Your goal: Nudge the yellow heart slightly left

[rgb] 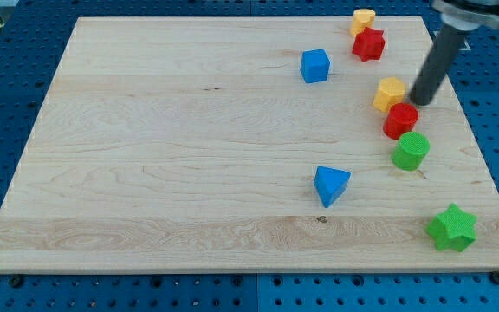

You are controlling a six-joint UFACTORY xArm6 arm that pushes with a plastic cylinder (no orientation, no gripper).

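The yellow heart (pixel 364 18) lies at the view's top right, near the board's top edge, touching the red star (pixel 368 43) just below it. My tip (pixel 423 102) rests on the board well below the heart. It is just right of a yellow pentagon-like block (pixel 390 93) and just above a red rounded block (pixel 400 120). The rod slants up to the view's right, toward the top corner.
A green cylinder (pixel 411 150) sits right below the red rounded block. A blue cube (pixel 315 65) lies left of the red star. A blue triangle (pixel 331 185) is at lower centre and a green star (pixel 451 227) at the bottom right. The wooden board (pixel 145 156) ends near the rod.
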